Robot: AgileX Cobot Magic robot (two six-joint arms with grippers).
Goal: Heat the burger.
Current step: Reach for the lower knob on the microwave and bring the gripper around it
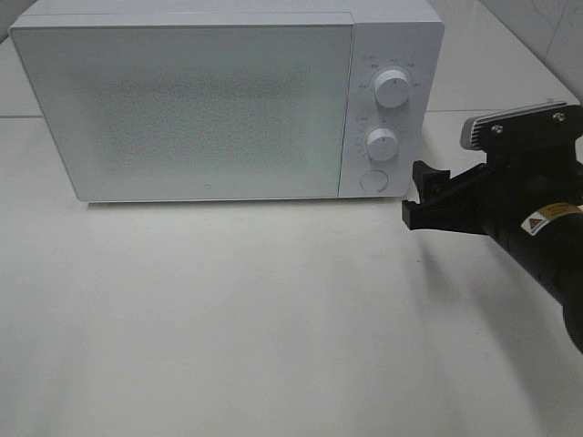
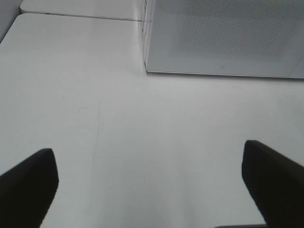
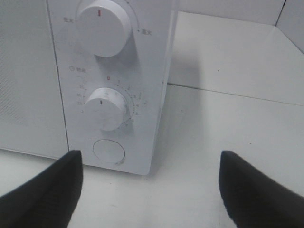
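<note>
Exterior high shows no burger near the shut microwave (image 1: 182,100); it may sit inside. Left fingers (image 2: 28,185) and right fingers (image 3: 256,190) gape wide, empty. Likely soft, light and squashy: cradle its sides gently.

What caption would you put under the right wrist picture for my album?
Open, empty right gripper faces the white microwave: upper dial, lower dial and round button close ahead.
</note>
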